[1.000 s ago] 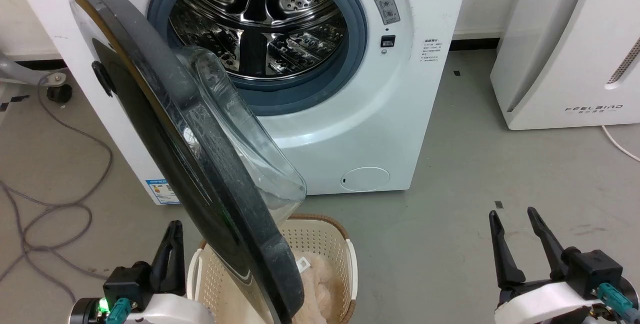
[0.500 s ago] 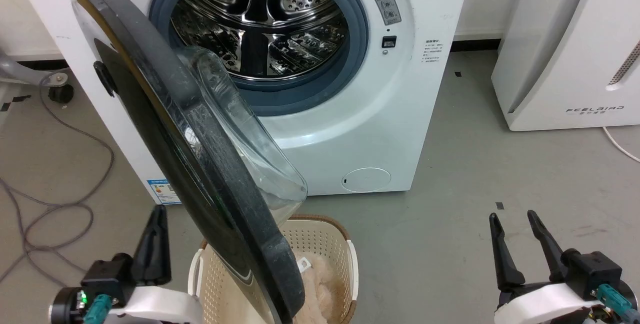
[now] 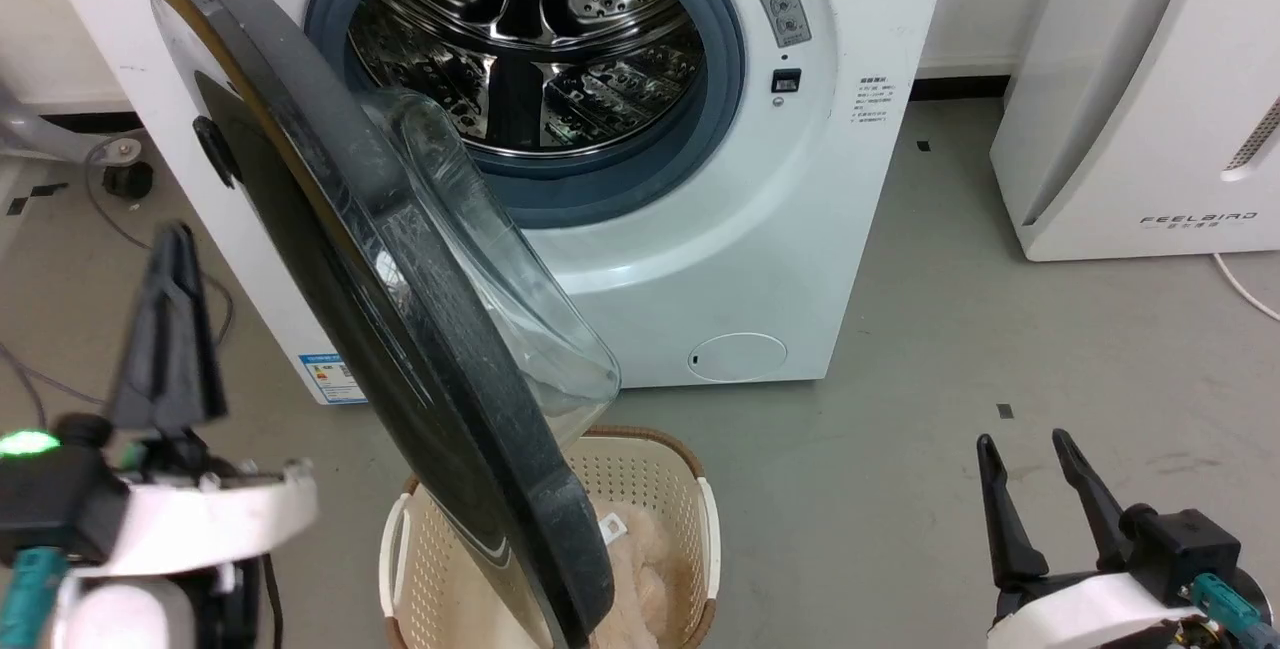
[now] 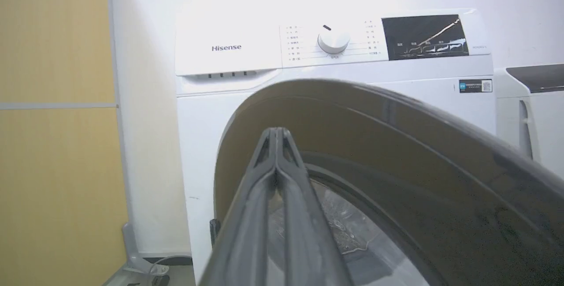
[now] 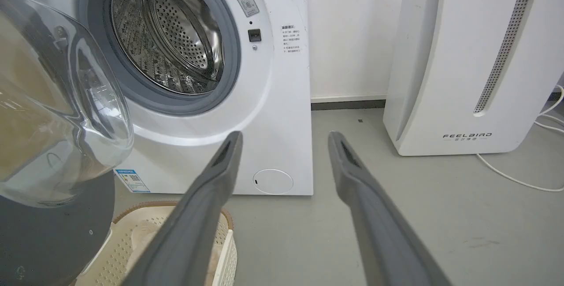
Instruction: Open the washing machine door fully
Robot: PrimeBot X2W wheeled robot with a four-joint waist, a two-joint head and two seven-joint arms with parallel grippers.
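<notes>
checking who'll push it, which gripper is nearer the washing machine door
Left. The left gripper is beside the black outer face of the washing machine door; the right gripper hangs far off on its glass side, over the floor.

Bright light, washing machine [image 4: 246, 61] top overexposed, left tool [image 3: 180, 239] blurred
</notes>
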